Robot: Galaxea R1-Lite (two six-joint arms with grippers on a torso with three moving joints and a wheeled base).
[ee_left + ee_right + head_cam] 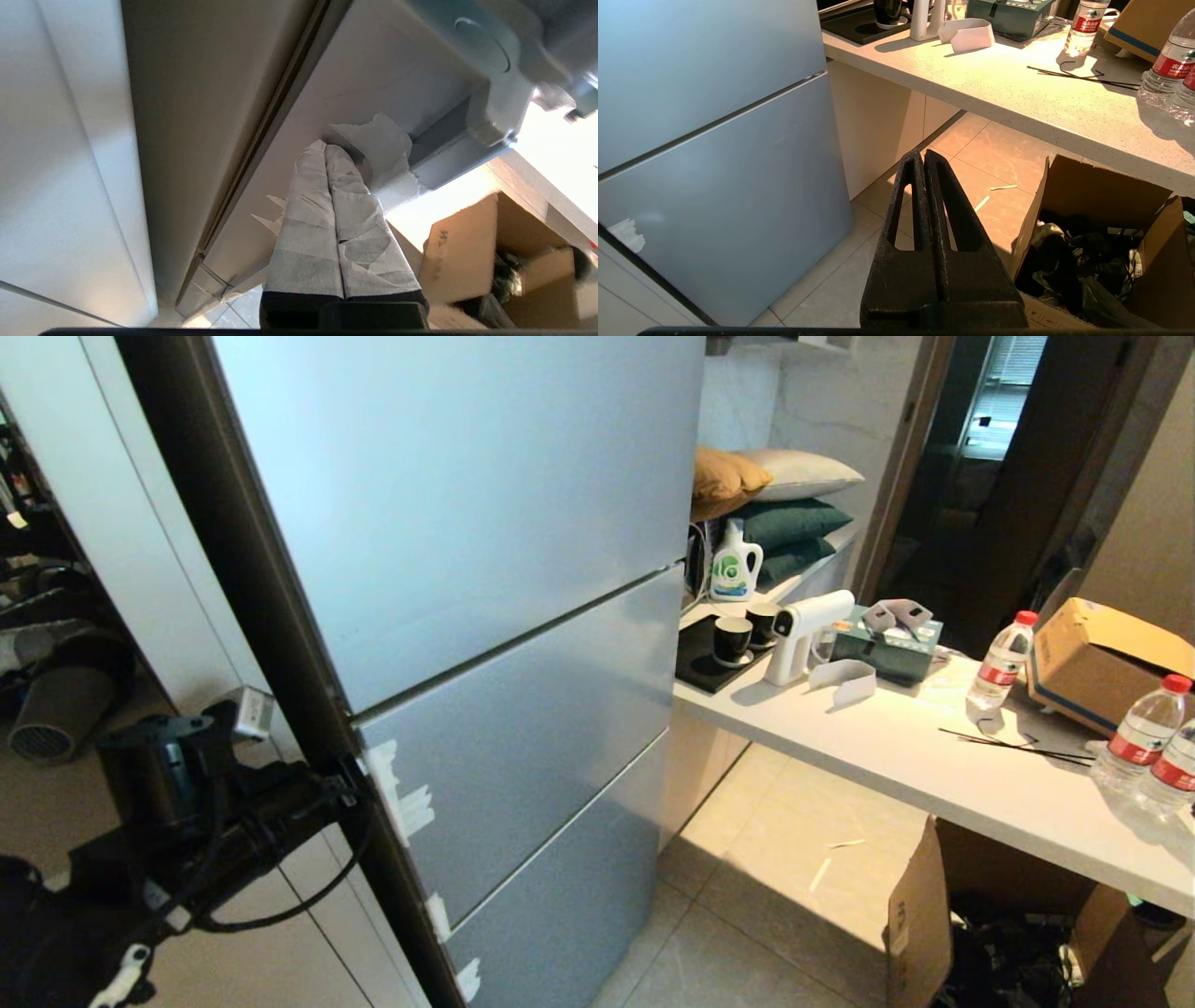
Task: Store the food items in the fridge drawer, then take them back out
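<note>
Your paper-wrapped left gripper (325, 150), fingers pressed together, noses the white-taped left edge of the matte silver-blue middle fridge drawer (532, 747); its long front runs rightward; the black right gripper (923, 156), also closed, hangs farther off

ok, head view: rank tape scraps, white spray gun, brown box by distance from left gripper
1. Tape scraps, right at the left gripper, on the drawer's left edge.
2. Spray gun, on the counter's near end.
3. Brown box, far right on the counter.
</note>
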